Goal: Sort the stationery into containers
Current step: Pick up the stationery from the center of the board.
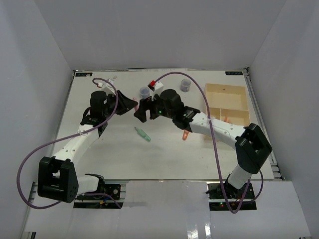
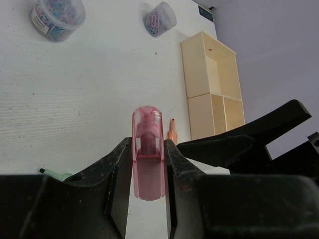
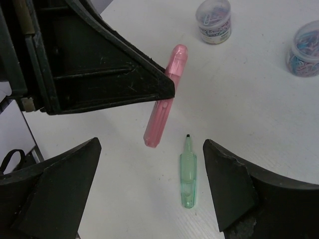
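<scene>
Between the left jaws, the pink marker [image 2: 148, 154] sits part-hidden.

The top view looks down from 6 o'clock on the whole table [image 1: 124, 159]. Close in, the left wrist view faces 3 o'clock past the left tool [image 2: 148, 147], the right wrist view 9 o'clock; both share the pink marker [image 2: 148, 172]

Left wrist view: green marker [image 2: 55, 174] mostly hidden behind left end effector [image 2: 148, 145]; orange marker [image 2: 172, 131] lower part occluded likewise. Right wrist view: paper-clip pot [image 3: 305, 42] cut by right edge.
</scene>
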